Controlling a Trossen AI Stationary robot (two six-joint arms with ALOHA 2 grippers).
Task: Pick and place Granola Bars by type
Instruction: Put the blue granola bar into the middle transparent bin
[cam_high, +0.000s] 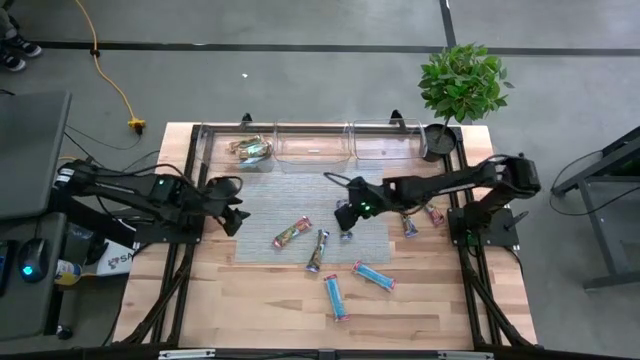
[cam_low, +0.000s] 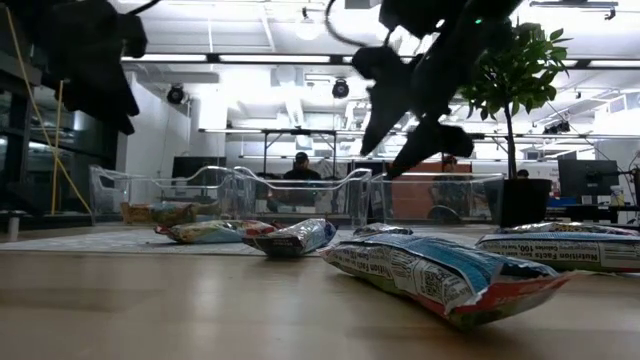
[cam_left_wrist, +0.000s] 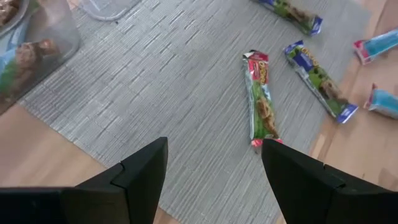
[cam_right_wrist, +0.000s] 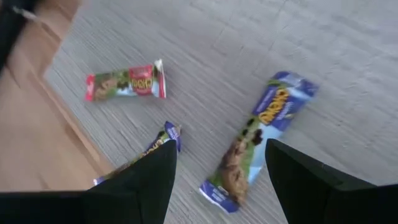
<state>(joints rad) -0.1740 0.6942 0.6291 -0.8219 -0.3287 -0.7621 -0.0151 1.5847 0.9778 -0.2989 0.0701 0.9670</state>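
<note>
Granola bars lie flat on the grey mat (cam_high: 300, 200) and the bare wood. A tan-green bar with red ends (cam_high: 292, 234) (cam_left_wrist: 261, 102) (cam_right_wrist: 124, 83) is near the mat's middle. One dark purple bar (cam_high: 318, 250) (cam_left_wrist: 320, 81) lies beside it and another (cam_right_wrist: 258, 134) just under my right gripper (cam_high: 345, 222) (cam_right_wrist: 221, 149), which hovers open above it. My left gripper (cam_high: 236, 218) (cam_left_wrist: 213, 146) hangs open over the mat's left part, holding nothing. Two light blue bars (cam_high: 335, 296) (cam_high: 372, 276) lie on the wood nearer the front.
Three clear bins (cam_high: 312, 143) line the table's far edge; the left one (cam_left_wrist: 37, 43) holds bars. More bars (cam_high: 410, 225) lie at the mat's right edge. A potted plant (cam_high: 460, 85) stands at the far right corner. Bare wood runs along the table's front.
</note>
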